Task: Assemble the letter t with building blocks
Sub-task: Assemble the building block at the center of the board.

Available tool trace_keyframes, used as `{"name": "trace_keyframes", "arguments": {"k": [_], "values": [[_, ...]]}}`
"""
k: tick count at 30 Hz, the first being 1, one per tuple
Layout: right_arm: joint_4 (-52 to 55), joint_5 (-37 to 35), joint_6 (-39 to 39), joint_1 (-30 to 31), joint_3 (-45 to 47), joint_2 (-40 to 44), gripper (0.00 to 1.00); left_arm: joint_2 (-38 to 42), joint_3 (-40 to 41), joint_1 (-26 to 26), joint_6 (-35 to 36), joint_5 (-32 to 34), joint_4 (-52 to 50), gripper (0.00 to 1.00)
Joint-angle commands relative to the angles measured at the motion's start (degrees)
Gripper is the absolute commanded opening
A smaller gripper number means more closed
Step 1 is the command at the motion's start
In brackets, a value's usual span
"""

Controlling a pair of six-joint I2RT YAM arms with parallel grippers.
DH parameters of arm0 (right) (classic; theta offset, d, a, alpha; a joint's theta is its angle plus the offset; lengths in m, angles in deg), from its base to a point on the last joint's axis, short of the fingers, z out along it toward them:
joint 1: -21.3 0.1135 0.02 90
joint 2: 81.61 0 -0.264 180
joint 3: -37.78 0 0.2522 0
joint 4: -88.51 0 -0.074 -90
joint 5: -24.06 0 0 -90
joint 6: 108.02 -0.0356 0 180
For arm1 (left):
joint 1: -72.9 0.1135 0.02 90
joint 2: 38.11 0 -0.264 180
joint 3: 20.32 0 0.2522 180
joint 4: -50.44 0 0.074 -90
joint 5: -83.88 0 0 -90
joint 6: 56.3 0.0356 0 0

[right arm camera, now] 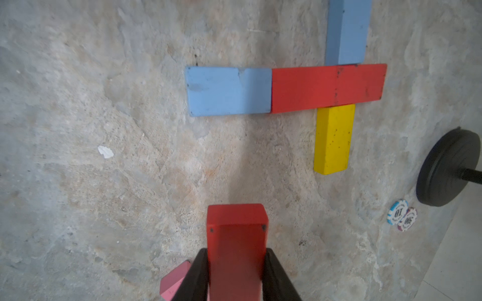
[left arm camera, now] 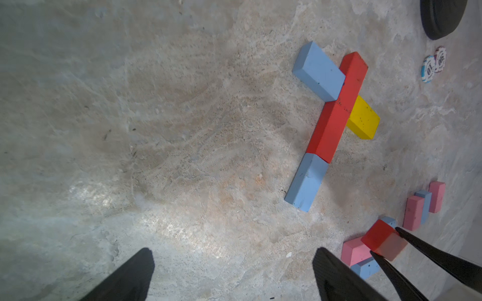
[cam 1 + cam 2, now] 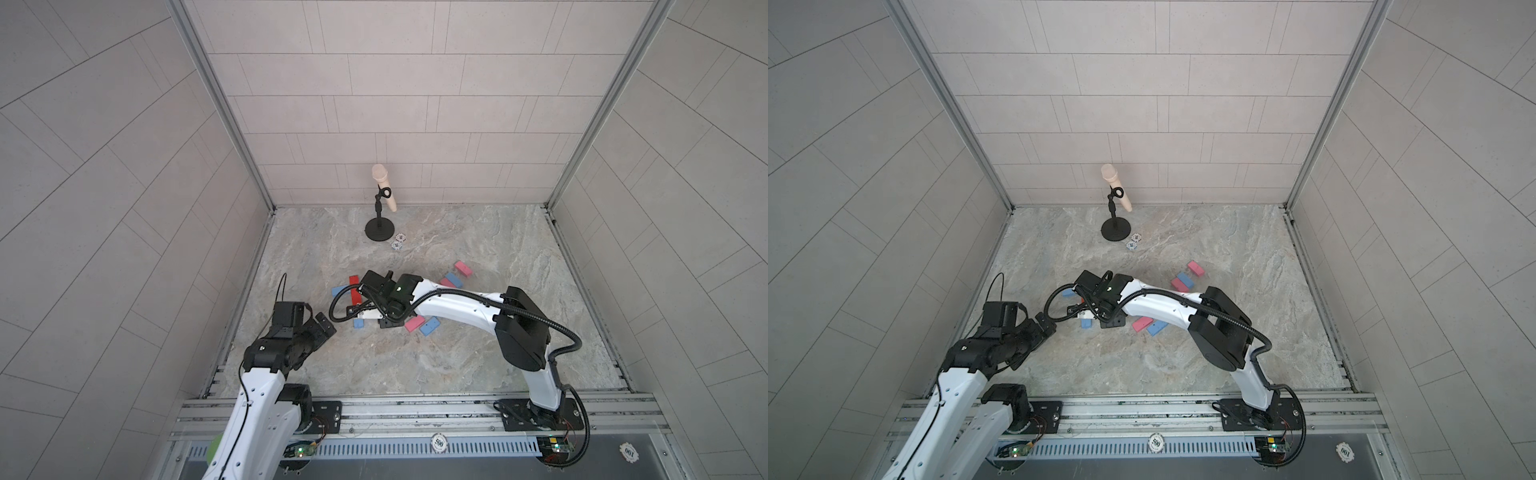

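Idling: left end effector, nearest the base at about 8 o'clock on the desk, spread wide and empty.
Carrying: right end effector is clamped on a red block, which looks lifted.
Snag risk: a pink block sits just beside one finger and could get dragged.
Build: toward 9 o'clock, a blue block and red stem blocks in a line, yellow block crossing.
Main worry: they only butt together, so a sloppy set-down shoves the stem crooked.
Far: poker chips at 12 o'clock, touching.
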Motion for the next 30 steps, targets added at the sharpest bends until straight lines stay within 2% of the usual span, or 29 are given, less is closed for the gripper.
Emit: {"name": "trace_keyframes", "arguments": {"k": [1,10,30], "values": [[1.1,2.3,3.7,1.0,-2.0,-2.1,0.02,2.0,0.1,0.3,-2.7,-0.5,-1.4,1.0],[1.5,2.7,4.3,1.2,-5.3,-6.2,0.02,4.9,0.0,0.3,-4.7,0.0,-3.9,1.0],[2.1,3.0,3.8,1.2,-7.2,-10.1,0.06,3.4,0.5,0.3,-4.9,-0.2,-1.6,1.0]]}}
